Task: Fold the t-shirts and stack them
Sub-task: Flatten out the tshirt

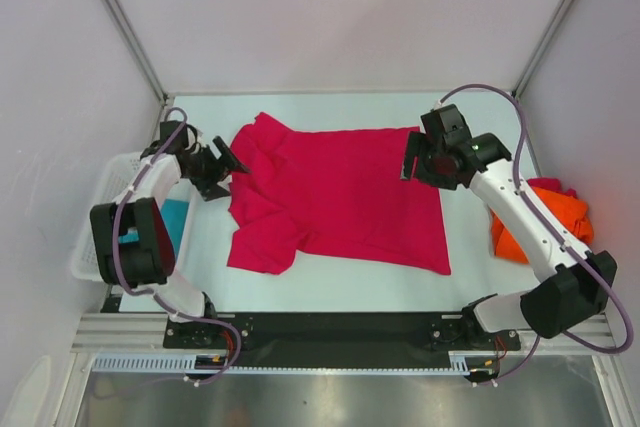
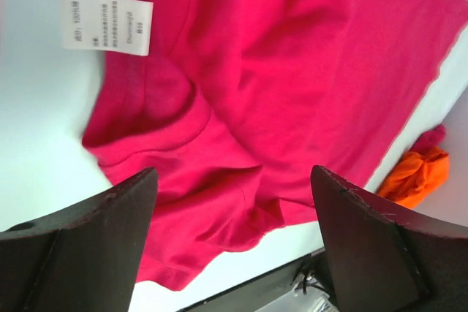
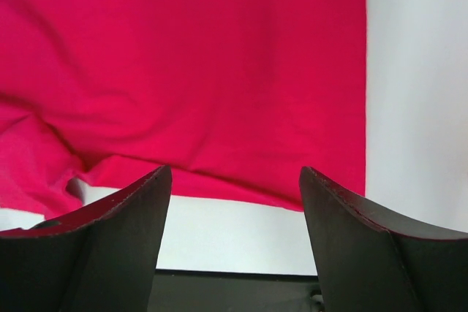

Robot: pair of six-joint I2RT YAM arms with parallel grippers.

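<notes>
A crimson-pink t-shirt lies spread on the white table, its left part rumpled and folded over. The same shirt shows a white care label in the left wrist view. My left gripper hangs open over the shirt's left edge, nothing between its fingers. At the shirt's far right corner my right gripper stands open and empty above the cloth. An orange t-shirt lies bunched at the right edge, seen too from the left wrist. A teal t-shirt lies in the basket.
A white mesh basket stands at the left, partly behind the left arm. Walls with metal posts enclose the table on three sides. A black rail runs along the near edge. A bit of pink cloth sits on the orange heap.
</notes>
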